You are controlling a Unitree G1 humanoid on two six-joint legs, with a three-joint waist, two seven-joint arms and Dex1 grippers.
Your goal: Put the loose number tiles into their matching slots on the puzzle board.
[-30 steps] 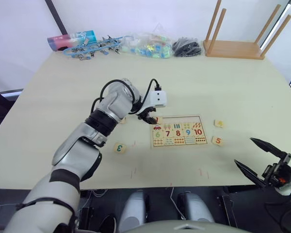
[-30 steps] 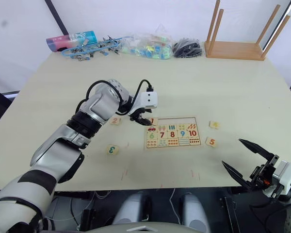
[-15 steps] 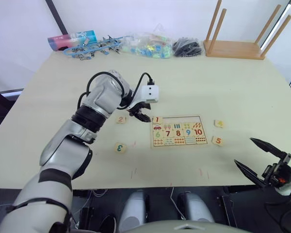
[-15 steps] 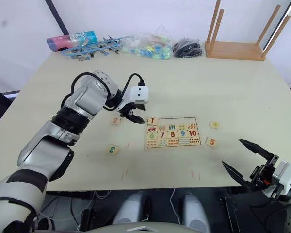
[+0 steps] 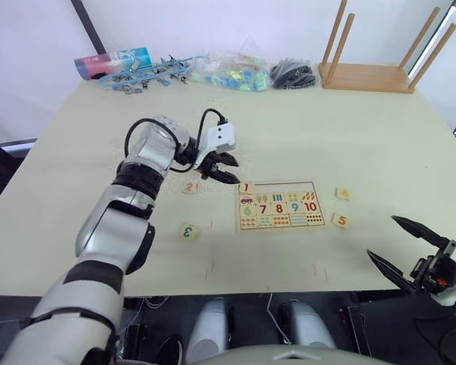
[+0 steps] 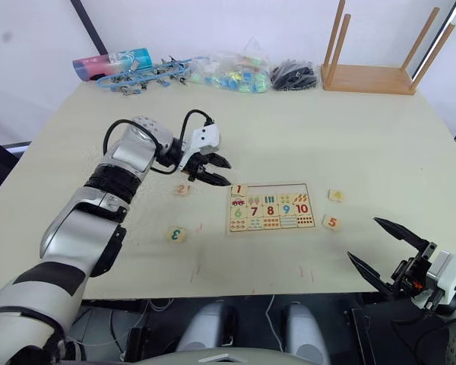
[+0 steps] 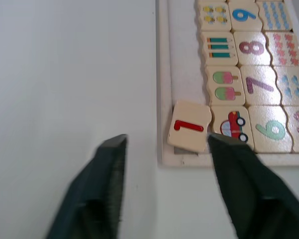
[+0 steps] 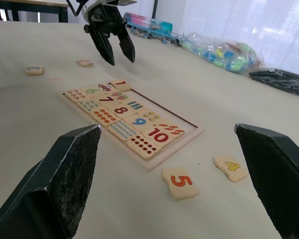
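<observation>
Right now the red 1 tile (image 7: 190,133) sits crooked at the upper left corner of the puzzle board (image 5: 280,205), one edge riding up on the frame, not flat in its slot. Four other loose tiles lie on the table (image 5: 365,129): the 2 tile (image 5: 190,187) left of the board, the 3 tile (image 5: 187,231) nearer the front edge, and the 4 tile (image 5: 343,194) and 5 tile (image 5: 340,221) just right of the board. The left gripper (image 5: 222,169) hangs above the table between the 2 tile and the board, fingers spread and empty. The right gripper (image 5: 410,249) hovers off the table's near right corner, likewise spread wide and empty. An upturned stool (image 5: 372,61) stands at the far edge.
</observation>
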